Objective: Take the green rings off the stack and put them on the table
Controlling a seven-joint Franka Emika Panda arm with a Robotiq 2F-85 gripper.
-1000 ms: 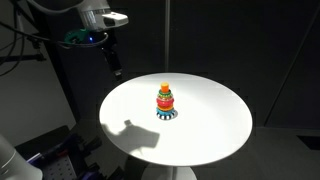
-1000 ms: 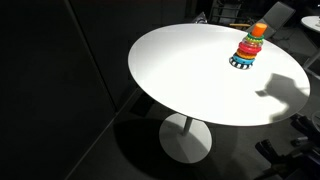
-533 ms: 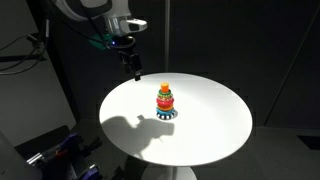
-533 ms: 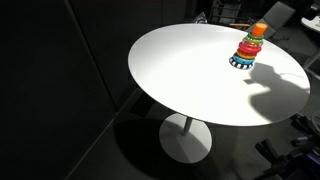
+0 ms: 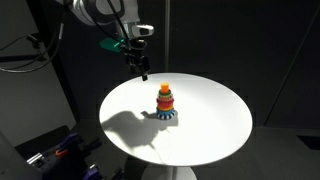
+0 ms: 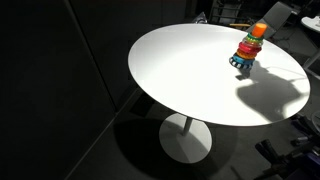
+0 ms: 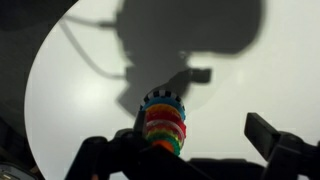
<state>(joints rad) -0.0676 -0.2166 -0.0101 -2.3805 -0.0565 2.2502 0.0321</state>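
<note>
The stack (image 5: 165, 102) stands upright near the middle of the round white table (image 5: 215, 130). It has a blue-and-white base, red, green and orange rings and an orange top. It also shows in an exterior view (image 6: 247, 47) and in the wrist view (image 7: 165, 120). The green rings (image 7: 173, 143) sit on the stack, between the red ones and the orange top. My gripper (image 5: 143, 72) hangs in the air over the table's far left edge, above and apart from the stack. In the wrist view its fingers (image 7: 176, 140) are spread wide, open and empty.
The table (image 6: 190, 80) stands on a white pedestal (image 6: 186, 138) in dark surroundings. The arm's shadow falls on the tabletop (image 5: 125, 120). Dark equipment and cables stand at the lower left (image 5: 50, 155).
My gripper has moved right and down, from beyond the table's far left edge toward the stack. Its shadow has shifted across the tabletop. The stack has not moved.
</note>
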